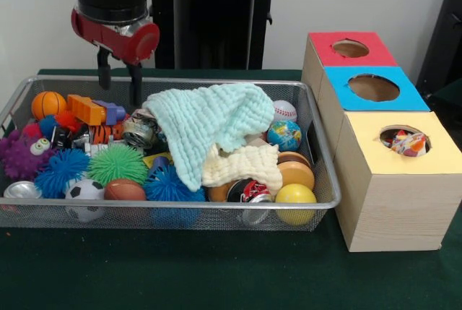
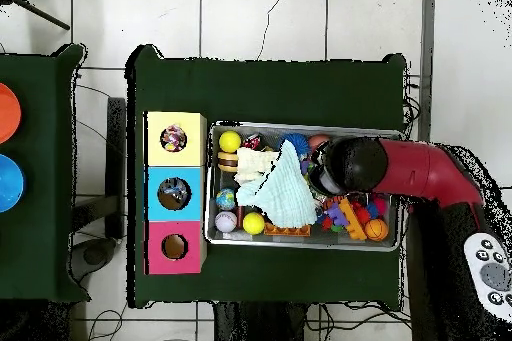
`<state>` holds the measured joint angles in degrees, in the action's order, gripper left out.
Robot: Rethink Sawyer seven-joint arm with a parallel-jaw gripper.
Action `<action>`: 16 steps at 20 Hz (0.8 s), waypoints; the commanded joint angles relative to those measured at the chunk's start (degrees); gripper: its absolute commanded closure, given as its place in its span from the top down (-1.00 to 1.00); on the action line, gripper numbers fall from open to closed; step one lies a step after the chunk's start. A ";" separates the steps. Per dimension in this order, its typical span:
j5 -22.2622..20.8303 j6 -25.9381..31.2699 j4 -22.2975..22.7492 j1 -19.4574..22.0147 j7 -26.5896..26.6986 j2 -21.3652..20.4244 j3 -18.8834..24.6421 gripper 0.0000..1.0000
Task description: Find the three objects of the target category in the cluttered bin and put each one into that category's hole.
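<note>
Wire-mesh bin (image 1: 321, 144) sat on the green table (image 1: 216, 274), crammed with toys. Jaws (image 1: 120, 71) hung over the bin's far end, the end away from the boxes, two dark fingers (image 1: 105, 71) parted and holding nothing, tips just above an orange block (image 1: 86, 109). In the overhead view the red arm (image 2: 425, 170) reached over that same end of the bin (image 2: 300, 242). A mint towel (image 1: 206, 126) lay draped across the middle, a cream towel (image 1: 242, 165) bunched below it. Spiky green ball (image 1: 117, 163) and blue spiky ball (image 1: 61, 170) near the front. One printed cloth ball (image 1: 408, 142) showed inside the yellow-topped box's hole (image 1: 393, 134). Blue-topped box (image 1: 372, 89) and red-topped box (image 1: 349, 48) stood in line behind it. No other printed cloth balls could be made out among the clutter
</note>
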<state>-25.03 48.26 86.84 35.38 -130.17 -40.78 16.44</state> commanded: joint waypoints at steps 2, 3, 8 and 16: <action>-0.14 3.46 5.50 0.93 11.09 -1.82 3.43 1.00; -0.66 2.49 5.47 0.85 10.96 -1.49 3.38 1.00; -0.80 0.98 6.45 0.73 9.66 -1.13 3.15 1.00; -1.43 -0.79 6.45 0.45 8.58 0.27 3.00 1.00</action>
<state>-25.17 48.26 87.96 35.38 -130.17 -42.80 16.44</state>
